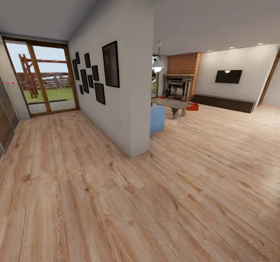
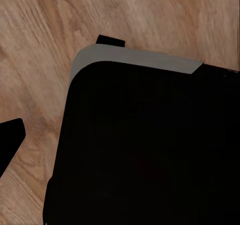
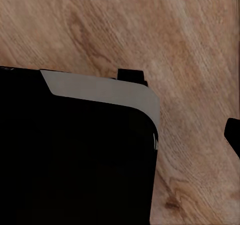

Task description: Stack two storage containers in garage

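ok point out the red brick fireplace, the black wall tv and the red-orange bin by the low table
red brick fireplace (image 1: 185,65): head view, on the brick chimney face
black wall tv (image 1: 228,76): head view, screen centre
red-orange bin (image 1: 193,106): head view, its visible side

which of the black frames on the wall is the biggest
The largest black frame is the one nearest the wall's corner and set highest. The rest, a cluster of smaller frames, hang lower and farther along toward the glass door.

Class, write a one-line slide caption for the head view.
Wood-floored hallway split by a white wall; beyond it, a brick fireplace, wall TV and a red-orange container behind the table.
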{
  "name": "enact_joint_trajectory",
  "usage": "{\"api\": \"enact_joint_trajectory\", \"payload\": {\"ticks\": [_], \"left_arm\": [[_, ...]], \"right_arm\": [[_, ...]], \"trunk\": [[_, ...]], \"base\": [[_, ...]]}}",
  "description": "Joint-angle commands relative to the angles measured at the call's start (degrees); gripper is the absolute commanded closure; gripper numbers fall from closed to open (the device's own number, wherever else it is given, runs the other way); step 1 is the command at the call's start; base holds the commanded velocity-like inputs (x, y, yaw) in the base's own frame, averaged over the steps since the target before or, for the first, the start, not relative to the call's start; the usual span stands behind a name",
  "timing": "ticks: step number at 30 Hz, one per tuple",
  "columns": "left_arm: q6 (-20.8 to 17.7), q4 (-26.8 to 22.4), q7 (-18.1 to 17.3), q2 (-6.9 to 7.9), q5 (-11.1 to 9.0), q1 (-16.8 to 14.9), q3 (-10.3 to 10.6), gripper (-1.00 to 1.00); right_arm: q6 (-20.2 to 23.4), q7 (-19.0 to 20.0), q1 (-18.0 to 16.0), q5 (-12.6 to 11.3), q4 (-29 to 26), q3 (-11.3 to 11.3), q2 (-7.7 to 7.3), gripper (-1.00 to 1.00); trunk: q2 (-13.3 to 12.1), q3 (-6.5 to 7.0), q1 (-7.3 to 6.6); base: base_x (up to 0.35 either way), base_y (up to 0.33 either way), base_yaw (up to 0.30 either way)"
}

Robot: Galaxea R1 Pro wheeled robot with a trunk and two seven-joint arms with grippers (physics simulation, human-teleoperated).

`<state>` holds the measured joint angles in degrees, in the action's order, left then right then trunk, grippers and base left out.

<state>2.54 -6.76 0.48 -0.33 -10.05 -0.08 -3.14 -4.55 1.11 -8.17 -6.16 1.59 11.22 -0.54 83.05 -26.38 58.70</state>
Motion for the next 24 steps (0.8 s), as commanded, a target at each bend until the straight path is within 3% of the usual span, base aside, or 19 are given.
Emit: {"api": "enact_joint_trajectory", "payload": {"ticks": [1,24], "left_arm": [[0.13,-0.01,0.07,-0.03,-0.15,-0.01,-0.29,-1.00],[0.09,-0.01,0.08,0.06,-0.15,-0.01,-0.29,-1.00]], "right_arm": [[-0.32,0.12,-0.08,-0.60,0.17,0.48,-0.01,-1.00],[-0.37,0.12,-0.08,-0.61,0.17,0.55,0.00,-1.00]], "trunk": [[0.03,-0.06,0.03],[0.03,-0.06,0.03]], "base": [[0.323,0.000,-0.246],[0.323,0.000,-0.248]]}}
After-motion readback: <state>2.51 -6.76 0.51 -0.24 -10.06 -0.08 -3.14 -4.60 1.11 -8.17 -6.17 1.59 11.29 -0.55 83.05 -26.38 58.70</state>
